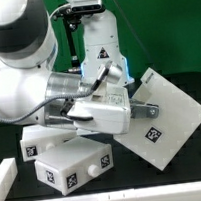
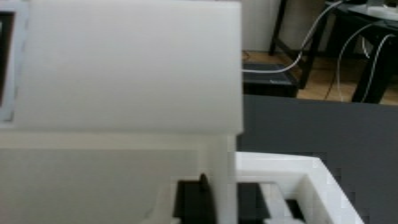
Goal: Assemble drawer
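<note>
The gripper [image 2: 228,196] had its jaws drawn in narrow on one wall of the casing [image 1: 159,117], which stood tilted on a corner right against it. The two trays [image 1: 67,168] lay close together below the gripper, outside the casing. I judged the drawer barely begun, with neither tray slid in yet.

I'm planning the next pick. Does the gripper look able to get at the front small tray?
Probably not yet: the gripper seems shut on the tilted large casing, which it must set down first. The front small tray lies uncovered.
</note>
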Controlling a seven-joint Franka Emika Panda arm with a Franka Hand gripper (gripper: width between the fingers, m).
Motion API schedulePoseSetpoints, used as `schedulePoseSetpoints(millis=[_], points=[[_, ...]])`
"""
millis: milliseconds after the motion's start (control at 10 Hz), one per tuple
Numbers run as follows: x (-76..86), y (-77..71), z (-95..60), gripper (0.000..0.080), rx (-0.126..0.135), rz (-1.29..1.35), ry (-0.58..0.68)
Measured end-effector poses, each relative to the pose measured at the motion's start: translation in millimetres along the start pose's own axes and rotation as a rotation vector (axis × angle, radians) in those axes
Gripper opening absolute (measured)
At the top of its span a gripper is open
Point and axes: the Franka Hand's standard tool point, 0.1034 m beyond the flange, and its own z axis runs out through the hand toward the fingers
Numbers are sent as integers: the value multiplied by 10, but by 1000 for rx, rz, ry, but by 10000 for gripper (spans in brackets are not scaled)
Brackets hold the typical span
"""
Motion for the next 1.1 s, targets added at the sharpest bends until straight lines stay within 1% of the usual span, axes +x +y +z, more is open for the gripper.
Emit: schedulePoseSetpoints(millis=[200,300,500,700,900,1100], points=[[75,60,-28,34,-5,30,-116],[76,45,-6,35,-6,43,-115],[31,-48,138,34,-23,61,-109],[75,-146,182,34,-28,61,-110],[72,-187,276,34,-33,59,-100],[71,-190,280,34,-32,58,-99]])
